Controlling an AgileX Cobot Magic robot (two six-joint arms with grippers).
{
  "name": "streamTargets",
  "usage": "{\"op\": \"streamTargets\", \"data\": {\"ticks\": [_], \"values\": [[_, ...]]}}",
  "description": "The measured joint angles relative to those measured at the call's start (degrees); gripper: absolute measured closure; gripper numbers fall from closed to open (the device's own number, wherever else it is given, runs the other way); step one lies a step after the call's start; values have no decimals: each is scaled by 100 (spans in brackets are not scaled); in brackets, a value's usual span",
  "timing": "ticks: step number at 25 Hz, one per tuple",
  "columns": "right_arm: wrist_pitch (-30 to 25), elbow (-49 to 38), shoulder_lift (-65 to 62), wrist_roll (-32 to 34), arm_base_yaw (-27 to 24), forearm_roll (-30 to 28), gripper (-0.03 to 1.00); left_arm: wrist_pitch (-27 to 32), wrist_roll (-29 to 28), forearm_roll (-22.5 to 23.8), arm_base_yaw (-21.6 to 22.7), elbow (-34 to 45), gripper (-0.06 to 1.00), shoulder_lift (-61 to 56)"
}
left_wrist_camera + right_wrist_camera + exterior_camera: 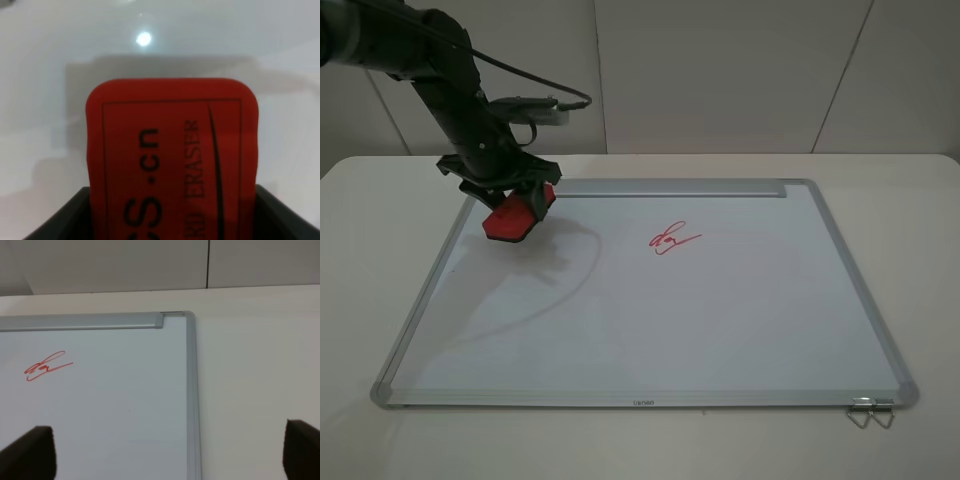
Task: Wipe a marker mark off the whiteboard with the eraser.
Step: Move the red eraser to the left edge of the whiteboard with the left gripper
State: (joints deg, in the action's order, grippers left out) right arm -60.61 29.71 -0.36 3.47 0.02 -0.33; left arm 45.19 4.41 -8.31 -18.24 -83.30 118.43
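Note:
The whiteboard [670, 320] lies flat on the table. Near its middle, towards the far edge, is the marker mark [672, 239], a red scribble with a stroke under it; the right wrist view shows it too [46, 367]. My left gripper [510, 203] hovers over the board's far left corner, shut on the red eraser [516, 217], which hangs tilted just above the surface. Up close, the eraser [172, 160] shows dark lettering between my black fingers [60, 217]. The right gripper [170, 455] is open, its fingertips [30, 452] wide apart, held high out of the head camera's view.
A metal strip [670, 188] runs along the board's far edge. Metal binder clips [870, 412] sit at the near right corner. White table [930, 260] surrounds the board, and a wall stands behind. The left arm's cable [535, 80] loops above the far left corner.

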Motion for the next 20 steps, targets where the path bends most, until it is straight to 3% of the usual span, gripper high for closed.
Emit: {"op": "streamTargets", "data": {"ticks": [3,9,20], "values": [[0,0,0,0,0,33,14,373,-249,0,0,114,37,-231],[0,0,0,0,0,33,14,403,-760,59,0,830,37,-487],[0,0,0,0,0,0,14,-850,-1660,144,0,2968,37,-1871]]}}
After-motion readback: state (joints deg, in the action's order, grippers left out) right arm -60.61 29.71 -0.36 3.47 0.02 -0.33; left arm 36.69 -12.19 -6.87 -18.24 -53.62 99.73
